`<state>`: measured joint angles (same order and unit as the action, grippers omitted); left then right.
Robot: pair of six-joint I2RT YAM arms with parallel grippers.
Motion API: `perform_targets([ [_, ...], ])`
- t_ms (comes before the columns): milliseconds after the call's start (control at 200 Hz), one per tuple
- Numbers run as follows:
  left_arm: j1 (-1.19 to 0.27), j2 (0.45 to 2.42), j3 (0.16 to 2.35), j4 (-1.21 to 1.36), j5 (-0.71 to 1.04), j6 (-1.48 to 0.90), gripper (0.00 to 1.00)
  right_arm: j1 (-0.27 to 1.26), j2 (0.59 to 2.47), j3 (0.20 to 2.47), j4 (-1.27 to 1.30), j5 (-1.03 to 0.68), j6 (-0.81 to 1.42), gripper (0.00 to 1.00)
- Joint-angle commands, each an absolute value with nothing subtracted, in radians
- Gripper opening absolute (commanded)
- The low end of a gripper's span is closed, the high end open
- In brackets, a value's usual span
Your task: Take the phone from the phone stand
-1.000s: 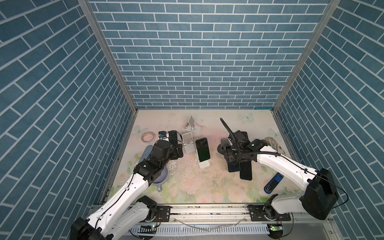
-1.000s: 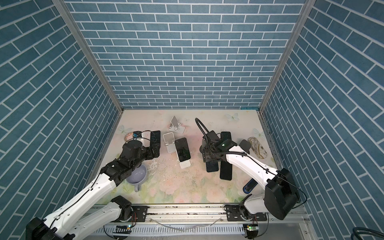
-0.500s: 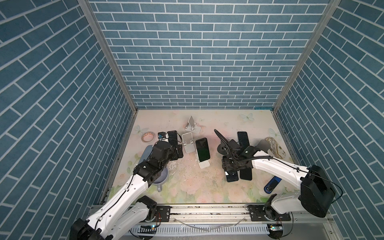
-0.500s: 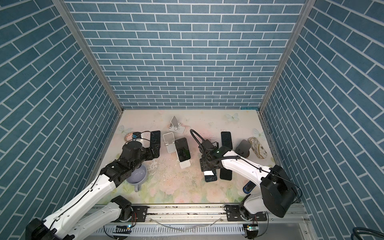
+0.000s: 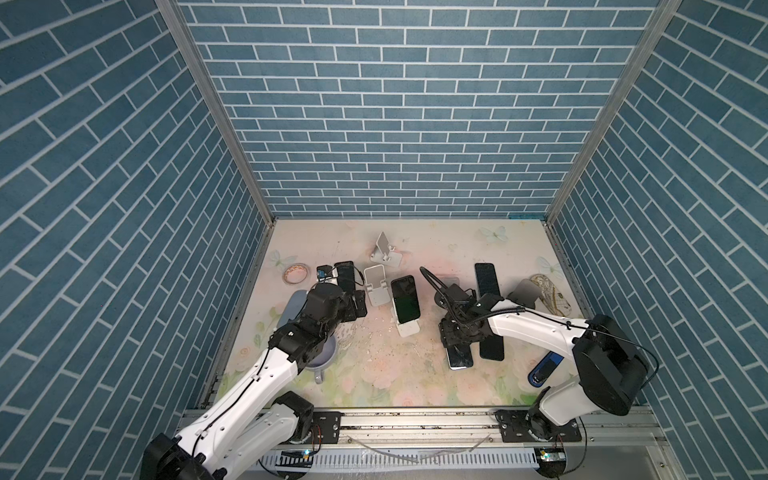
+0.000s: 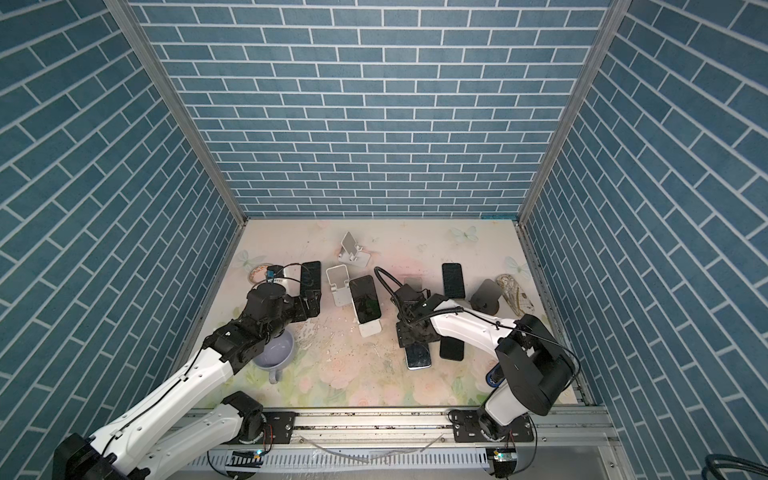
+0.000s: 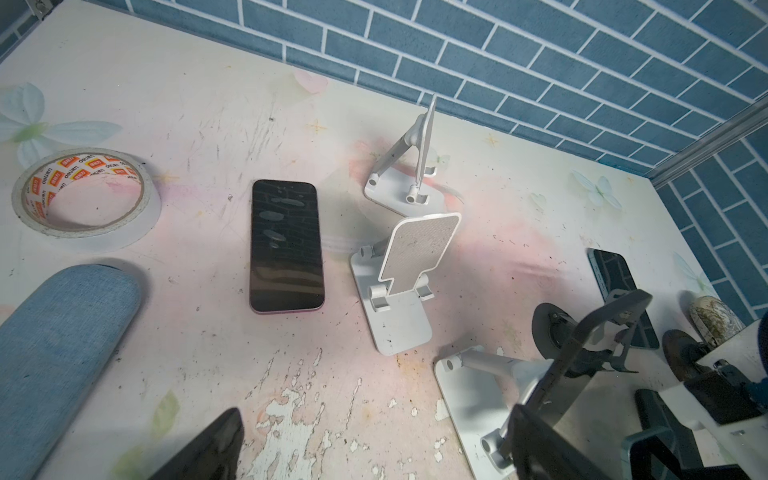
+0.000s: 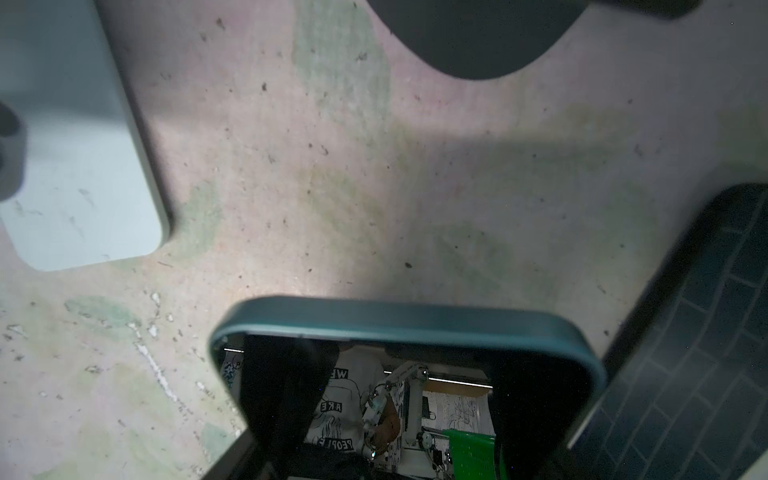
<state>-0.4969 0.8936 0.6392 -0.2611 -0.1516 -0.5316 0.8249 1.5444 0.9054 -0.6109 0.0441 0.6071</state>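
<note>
Phones lie scattered over the flower-printed counter (image 5: 374, 386) in both top views. Right pincer (image 5: 456, 345) points down at the near middle of the counter, pinching the far end of the teal-cased phone (image 8: 415, 328). That phone is clear of the grey phone stand (image 6: 412, 284) behind the arm and sits low against the counter, just beside a black phone (image 5: 491, 347) lying flat; whether it touches the surface I cannot tell. Another dark-screened phone (image 5: 405, 300) leans on a white stand (image 5: 409, 330) between the two arms. Left pincer (image 5: 357, 303) hangs with its jaws spread wide, near a pink-edged phone (image 7: 286, 245) lying face up. A white folding stand (image 7: 399, 299) is just beside that phone, and a roll of tape (image 7: 87, 199) lies farther off.
</note>
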Motion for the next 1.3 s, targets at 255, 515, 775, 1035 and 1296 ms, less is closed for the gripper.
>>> perform_targets([
  [255, -0.492, 0.907, 0.616, -0.221, -0.142, -0.537, 1.00, 0.831, 1.619, 0.899, -0.603, 0.054, 0.658, 0.63],
  [515, -0.491, 0.904, 0.606, -0.218, -0.156, -0.535, 1.00, 0.831, 1.657, 0.893, -0.583, 0.055, 0.681, 0.64],
  [775, -0.492, 0.913, 0.607, -0.212, -0.161, -0.534, 1.00, 0.831, 1.684, 0.890, -0.584, 0.081, 0.693, 0.68],
  [1035, -0.492, 0.914, 0.615, -0.212, -0.167, -0.532, 1.00, 0.833, 1.695, 0.888, -0.575, 0.084, 0.696, 0.70],
  [1296, -0.492, 0.914, 0.614, -0.204, -0.166, -0.532, 1.00, 0.833, 1.684, 0.902, -0.589, 0.093, 0.689, 0.72],
])
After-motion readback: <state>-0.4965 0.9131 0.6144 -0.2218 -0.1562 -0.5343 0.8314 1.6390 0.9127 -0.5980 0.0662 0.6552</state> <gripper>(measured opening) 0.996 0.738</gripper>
